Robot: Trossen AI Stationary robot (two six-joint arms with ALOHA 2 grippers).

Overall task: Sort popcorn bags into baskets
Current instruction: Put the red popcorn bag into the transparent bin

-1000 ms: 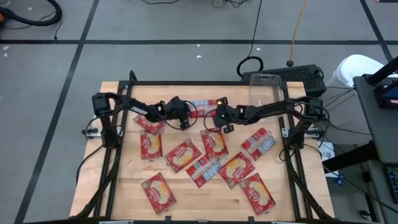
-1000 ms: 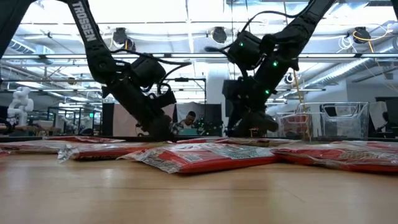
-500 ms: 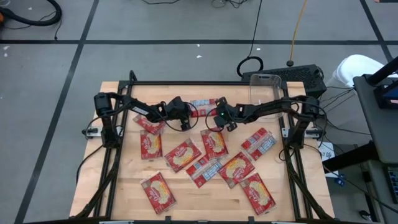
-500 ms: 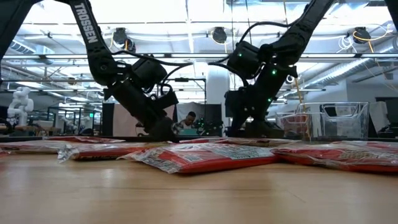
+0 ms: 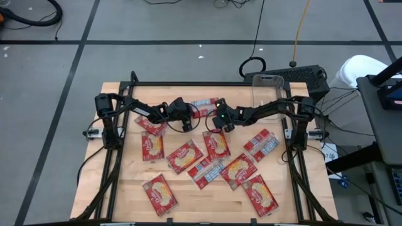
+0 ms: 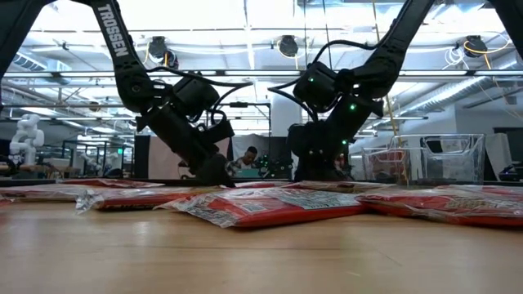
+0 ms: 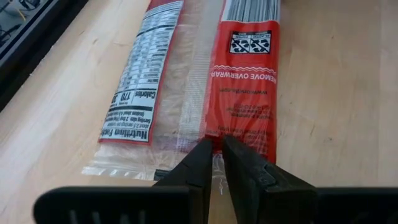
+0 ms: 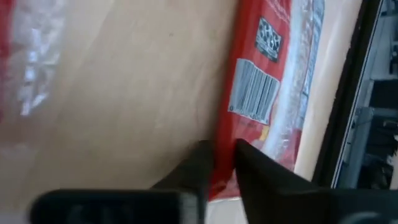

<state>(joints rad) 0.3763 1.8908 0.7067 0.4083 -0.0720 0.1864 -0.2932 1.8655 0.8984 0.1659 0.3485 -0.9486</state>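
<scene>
Popcorn bags (image 5: 185,156) are scattered across the wooden bench (image 5: 129,188), about ten in number, none yet inside the clear basket (image 5: 267,88) at the far right corner. The left end effector (image 7: 216,155) is seen closed to a narrow slit on the clear seam edge of a back-up packet (image 7: 242,81) lying flat near the far edge of the bench. The right end effector (image 8: 221,163) is likewise pinched nearly shut on the red edge of a packet (image 8: 258,93) showing a barcode, close beside the dark frame rail (image 8: 348,87). In the high view both end effectors are placed near one another at the far middle of the bench, with the same grey-backed packet (image 5: 202,104) between them.

It is judged that each grip is held on only a thin margin of film. A slip is likely if a lift is made quickly. If both arms are indeed fastened to one packet, opposed pulls could tear the wrap or drag it. Collision between the two wrists is a further risk, given their closeness.
</scene>
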